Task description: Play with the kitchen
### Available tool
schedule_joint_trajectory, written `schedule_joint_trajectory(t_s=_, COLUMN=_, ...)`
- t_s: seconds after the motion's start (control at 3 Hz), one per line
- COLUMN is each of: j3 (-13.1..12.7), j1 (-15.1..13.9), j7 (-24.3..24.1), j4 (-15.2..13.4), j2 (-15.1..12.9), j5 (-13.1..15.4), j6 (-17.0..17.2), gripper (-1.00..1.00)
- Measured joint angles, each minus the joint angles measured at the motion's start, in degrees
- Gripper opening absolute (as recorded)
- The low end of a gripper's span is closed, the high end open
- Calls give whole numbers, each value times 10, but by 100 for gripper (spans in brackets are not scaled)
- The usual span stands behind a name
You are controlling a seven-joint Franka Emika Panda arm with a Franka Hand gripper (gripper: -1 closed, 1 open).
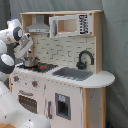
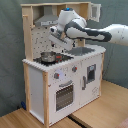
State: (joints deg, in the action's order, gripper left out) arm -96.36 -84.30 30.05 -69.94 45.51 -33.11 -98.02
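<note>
You are looking, nearest in the second exterior view, at the large white and light-wood toy kitchen (image 2: 60,80) standing on a wooden floor (image 2: 95,112), its oven door (image 2: 64,93) and red knobs (image 2: 56,76) facing the camera. On its counter, a small shiny metal pot (image 2: 48,57) is sitting on the red-ringed black hob (image 1: 42,66). Just above and in front of that pot the gripper (image 2: 56,36) is hanging from the white arm (image 2: 100,34), which is reaching in over the grey sink (image 1: 74,73) from the second exterior view's right.

Its fingers are parted.

The pot is lying below the gripper and slightly toward the counter's back wall, so any next reach is probably going downward. Room is tight behind, where the pegboard back (image 2: 39,40) and extractor hood (image 1: 38,26) are crowding the wrist; the open side is toward the front. Farthest back, the black faucet (image 1: 84,59) and top shelf (image 1: 62,12) are standing clear.
</note>
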Motion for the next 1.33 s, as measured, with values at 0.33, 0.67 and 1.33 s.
schedule_joint_trajectory(t_s=0.33, j3=-42, j1=-40, j7=19, j4=31, j2=-1, j5=0, j6=2, gripper=100)
schedule_joint_trajectory(t_s=0.67, j3=-78, j1=-74, j7=39, j4=54, j2=-1, j5=0, j6=4, gripper=100)
schedule_joint_trajectory(t_s=1.33, j3=-148, j1=-126, j7=101, j4=94, j2=-1, j5=-1, j6=29, gripper=100)
